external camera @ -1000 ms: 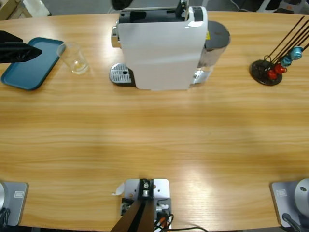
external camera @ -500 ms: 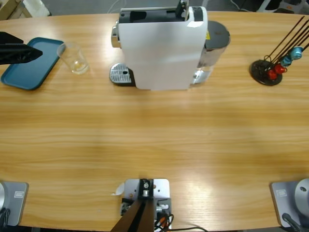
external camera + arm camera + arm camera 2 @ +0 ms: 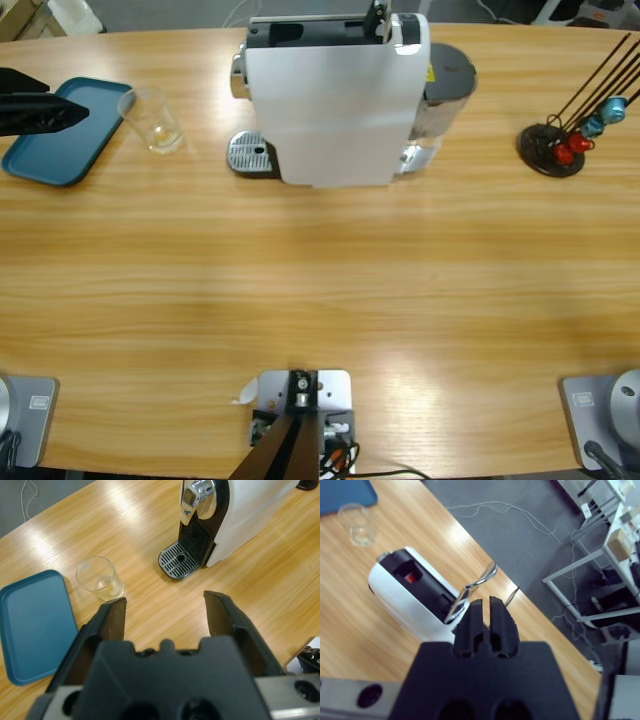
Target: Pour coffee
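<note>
Clear, fragile and likely slippery, the glass (image 3: 100, 578) suits a mid-wall grasp by the wide-open, empty left gripper (image 3: 165, 612).

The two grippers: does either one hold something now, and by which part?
Nothing is held. The left gripper is open above the bare table, near the glass. The right gripper is shut on nothing, high above the coffee machine.

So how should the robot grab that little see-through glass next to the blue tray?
Probably by its side wall, about halfway up. The glass stands upright and has no handle, so open jaws can slip around it from the side. The left gripper is open and facing it; the tray side looks tighter, so coming from the open table seems safer.
</note>
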Robot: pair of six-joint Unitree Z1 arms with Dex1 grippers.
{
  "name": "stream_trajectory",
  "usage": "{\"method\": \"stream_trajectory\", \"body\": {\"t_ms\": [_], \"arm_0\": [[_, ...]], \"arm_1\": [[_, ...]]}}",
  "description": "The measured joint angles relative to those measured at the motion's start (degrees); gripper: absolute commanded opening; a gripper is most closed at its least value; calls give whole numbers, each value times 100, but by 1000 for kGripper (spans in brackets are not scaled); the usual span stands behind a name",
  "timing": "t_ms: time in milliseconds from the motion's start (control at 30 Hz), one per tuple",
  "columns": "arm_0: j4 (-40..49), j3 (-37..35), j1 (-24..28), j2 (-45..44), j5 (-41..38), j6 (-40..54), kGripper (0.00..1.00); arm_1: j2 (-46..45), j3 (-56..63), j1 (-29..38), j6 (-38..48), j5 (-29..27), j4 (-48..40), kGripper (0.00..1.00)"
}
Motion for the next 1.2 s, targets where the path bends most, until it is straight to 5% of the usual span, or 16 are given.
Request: {"method": "stream_trajectory", "body": {"t_ms": [167, 367, 1200], "arm_0": [[-1, 0, -4, -5, 0, 0, 660], [-5, 0, -10, -5, 0, 0, 660], [-24, 0, -13, -5, 0, 0, 660]], "arm_1": [[-208, 1405, -5, 307, -1282, -1649, 0], [-152, 2048, 143, 484, -2239, -2379, 0], [871, 1330, 638, 47, -2756, -2484, 0]]}}
